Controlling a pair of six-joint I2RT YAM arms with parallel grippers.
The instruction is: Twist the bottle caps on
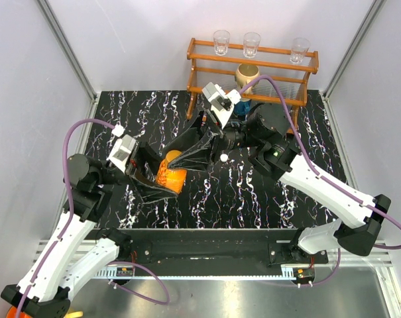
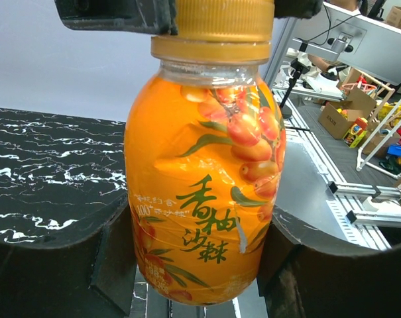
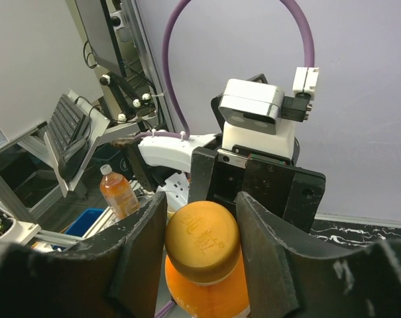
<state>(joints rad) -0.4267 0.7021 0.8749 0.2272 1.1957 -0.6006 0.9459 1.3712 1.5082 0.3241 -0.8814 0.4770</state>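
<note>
Nearest me, my left jaws are clamped on the lower body of the orange bottle (image 2: 203, 185), one finger pressed to each side, over the table (image 1: 253, 192) left of centre. The bottle's long axis runs up and away from this grip. Its label faces my left wrist: large green Chinese characters, the lower pair reading 沙棘 as far as I can tell, a small line starting "100" beside them, and orange berries on green leaves above. On the neck sits the orange cap (image 3: 201, 242); the raised characters on its top are too faint to read. My right jaws reach in from the far side and pinch that cap, across the bottle's axis, so I judge the twisting is theirs while the left holds firm. Farthest off stands the wooden rack (image 1: 253, 66) with a tan mug (image 1: 248, 73) and three glasses (image 1: 252, 43)
</note>
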